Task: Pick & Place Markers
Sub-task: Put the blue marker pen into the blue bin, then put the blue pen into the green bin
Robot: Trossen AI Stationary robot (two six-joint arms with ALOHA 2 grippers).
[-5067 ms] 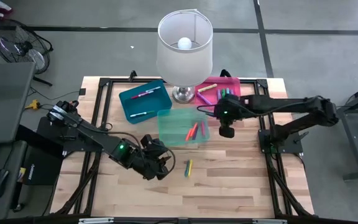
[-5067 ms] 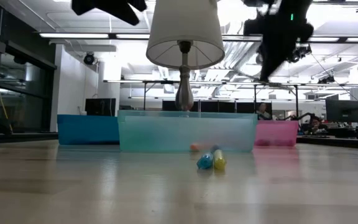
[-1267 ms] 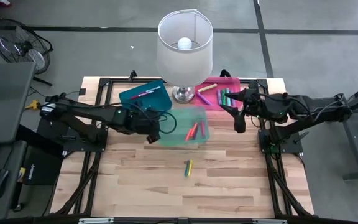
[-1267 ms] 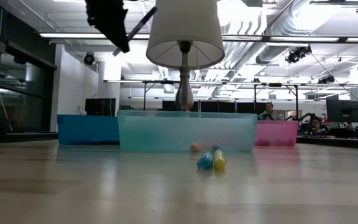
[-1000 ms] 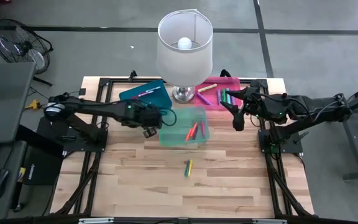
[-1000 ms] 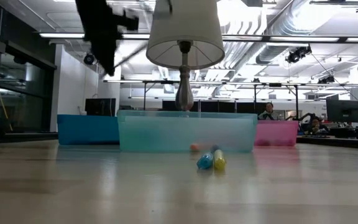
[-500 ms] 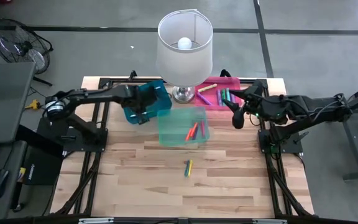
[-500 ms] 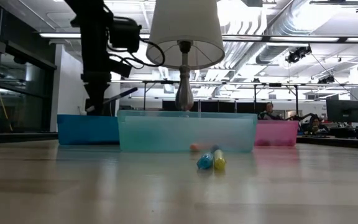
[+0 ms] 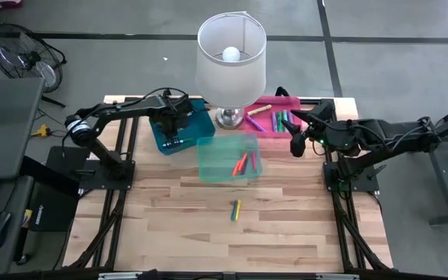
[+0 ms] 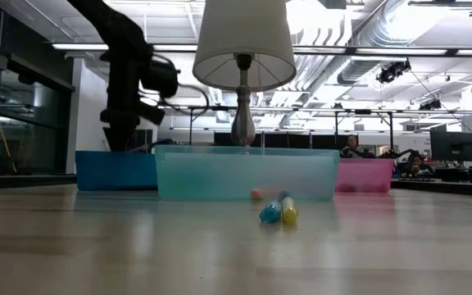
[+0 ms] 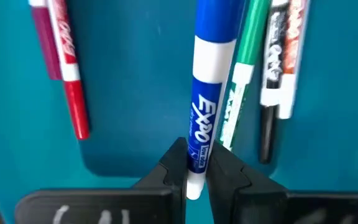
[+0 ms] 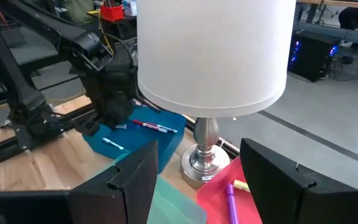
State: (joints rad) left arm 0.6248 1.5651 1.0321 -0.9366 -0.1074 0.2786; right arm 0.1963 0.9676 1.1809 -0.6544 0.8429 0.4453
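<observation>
My left gripper (image 9: 174, 129) reaches down into the blue bin (image 9: 189, 117) and is shut on a blue-and-white marker (image 11: 205, 93); it also shows in the low view (image 10: 121, 131). A red marker (image 11: 67, 74), a green one (image 11: 244, 62) and a black-tipped one (image 11: 277, 68) lie on the bin floor. My right gripper (image 9: 296, 145) is open and empty beside the pink bin (image 9: 286, 105), which holds several markers. Red and orange markers (image 9: 243, 163) lie in the teal bin (image 9: 229, 144). Two markers (image 9: 236, 209), blue-green and yellow, lie on the table. My left gripper pinches the blue marker's barrel near its white back end (image 11: 196, 177) between its two fingers. The fingers come from above and lie across the marker. The marker runs out from the fingers over the bin floor, beside the green marker; whether it rests on the floor I cannot tell.
A lamp with a white shade (image 9: 231, 54) stands on its silver base (image 9: 229, 117) at the far middle, between the blue and pink bins. The teal bin sits in front of it. Bare wood lies toward the near edge around the two loose markers.
My left gripper has carried the blue marker from beside the teal bin toward the far left, over the blue bin, and has gone down into it. The marker, slanted in the air before, is now low inside the bin. My right gripper has risen and opened.
</observation>
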